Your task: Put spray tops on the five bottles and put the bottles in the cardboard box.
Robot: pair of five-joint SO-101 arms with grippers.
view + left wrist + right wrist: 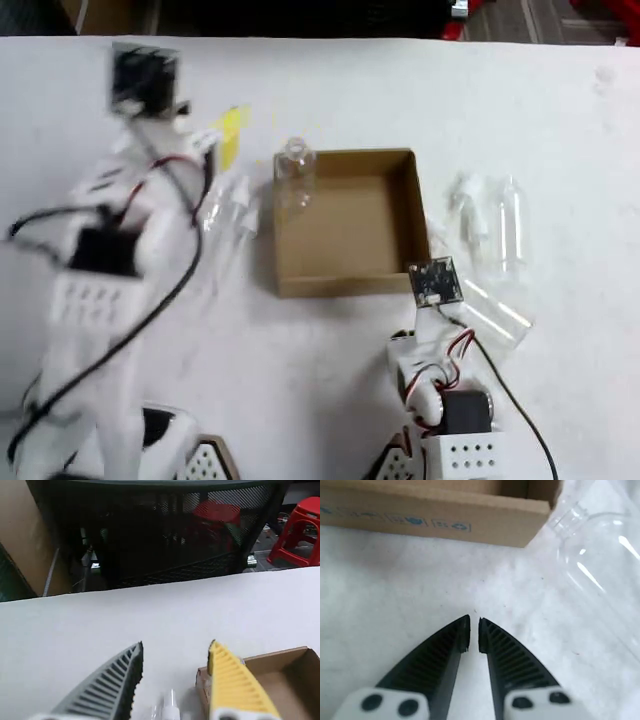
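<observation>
The open cardboard box lies mid-table. A clear bottle without a top stands inside it, in its far left corner. Loose white spray tops lie to the left of the box. My left gripper hangs over them, open, with one spray top showing between its grey and yellow fingers. More clear bottles lie right of the box. My right gripper is shut and empty, low over the table by the box's near wall, with a lying bottle beside it.
The right arm sits at the near edge, close to the box's near right corner. Another lying bottle rests just right of it. A dark mesh chair and a red stool stand beyond the table's far edge.
</observation>
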